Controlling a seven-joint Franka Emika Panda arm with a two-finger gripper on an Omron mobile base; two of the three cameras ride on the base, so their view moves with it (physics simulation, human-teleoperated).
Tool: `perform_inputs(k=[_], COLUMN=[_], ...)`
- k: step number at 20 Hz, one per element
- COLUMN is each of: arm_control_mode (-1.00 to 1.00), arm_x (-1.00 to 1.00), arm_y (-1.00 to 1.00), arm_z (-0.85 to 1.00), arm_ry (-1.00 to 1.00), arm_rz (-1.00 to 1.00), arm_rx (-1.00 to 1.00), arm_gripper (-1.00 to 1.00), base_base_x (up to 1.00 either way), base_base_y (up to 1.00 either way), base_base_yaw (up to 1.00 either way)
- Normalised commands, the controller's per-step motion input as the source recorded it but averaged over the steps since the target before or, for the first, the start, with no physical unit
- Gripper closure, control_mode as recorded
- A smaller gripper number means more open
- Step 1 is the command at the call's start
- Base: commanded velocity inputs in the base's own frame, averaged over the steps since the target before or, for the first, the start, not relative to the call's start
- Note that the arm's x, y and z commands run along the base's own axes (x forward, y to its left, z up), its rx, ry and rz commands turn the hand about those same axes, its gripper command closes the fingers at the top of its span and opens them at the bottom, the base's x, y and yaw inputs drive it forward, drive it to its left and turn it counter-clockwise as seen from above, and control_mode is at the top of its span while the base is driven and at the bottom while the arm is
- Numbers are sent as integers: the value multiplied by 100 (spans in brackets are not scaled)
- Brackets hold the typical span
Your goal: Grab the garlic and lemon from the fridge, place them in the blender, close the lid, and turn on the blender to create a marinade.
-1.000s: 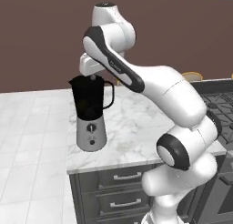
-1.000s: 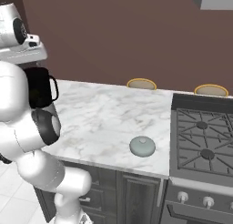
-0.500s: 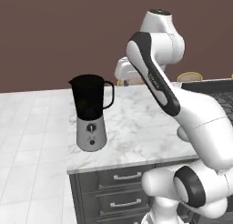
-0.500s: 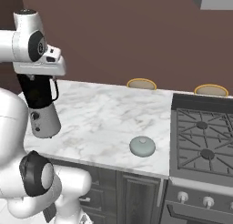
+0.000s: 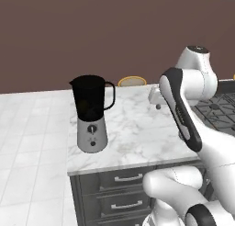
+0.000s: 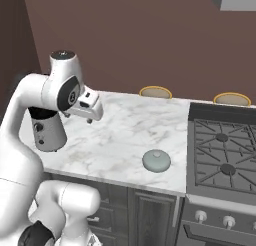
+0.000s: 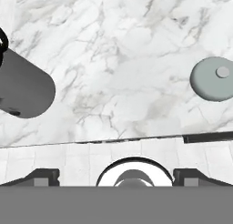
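Gripper [image 7: 116, 175] raised above the marble counter [image 6: 120, 135], jaws spread wide, nothing between them; the lid [image 6: 156, 160] lies on the counter with its knob up, well apart from the blender [image 5: 92, 112]; the blender stands upright at the counter's left corner, jar uncapped, handle toward the stove [image 6: 225, 150], dial facing the front edge; bare marble between the two.

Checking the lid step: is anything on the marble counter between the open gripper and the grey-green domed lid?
Nothing visible does. The open gripper hangs above bare marble counter; the grey-green domed lid lies alone nearer the stove, away from the dark-jarred blender.
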Motion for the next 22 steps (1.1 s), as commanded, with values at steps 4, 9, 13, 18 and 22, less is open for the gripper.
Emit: perform_inputs(k=[4, 9, 13, 18, 22], arm_control_mode=[-100, -100, -100, -100, -100], arm_x=[-4, 0, 9, 28, 43], arm_y=[-100, -100, -87, -57, -14], arm_z=[-62, -44, -23, -19, -29], arm_ry=[7, 15, 19, 19, 11], arm_rz=[-26, -23, -15, -6, 0], arm_rx=[0, -1, 0, 0, 0], arm_gripper=[-100, -100, -100, -100, -100], base_base_x=[0, 0, 0, 0, 0], base_base_y=[0, 0, 0, 0, 0], base_base_yaw=[0, 0, 0, 0, 0])
